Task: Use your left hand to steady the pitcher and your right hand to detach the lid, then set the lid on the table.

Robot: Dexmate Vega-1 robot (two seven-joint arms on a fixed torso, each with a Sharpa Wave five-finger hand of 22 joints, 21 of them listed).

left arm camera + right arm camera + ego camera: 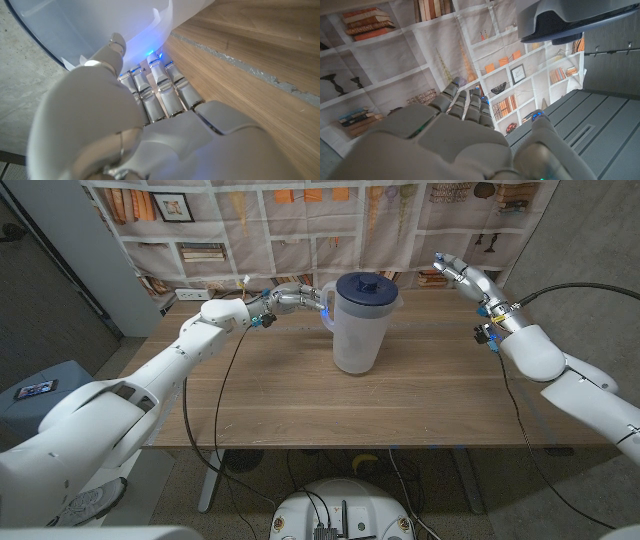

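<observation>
A translucent white pitcher (355, 330) stands upright at the middle of the table, with its dark blue lid (367, 286) seated on top. My left hand (293, 298) reaches it from the left at the handle side. In the left wrist view, my left hand (125, 115) has its fingers (160, 85) closed on the pitcher's handle, with a blue glow at the contact. My right hand (462, 273) hangs in the air over the far right of the table, well apart from the pitcher. Its fingers (465, 102) are stretched out and hold nothing.
The wooden table (300, 405) shows bare wood in front of and beside the pitcher. A printed bookshelf backdrop (300, 220) hangs just behind its far edge. Black cables (195, 420) trail from both arms. A dark grey rounded object (555, 20) shows in the right wrist view.
</observation>
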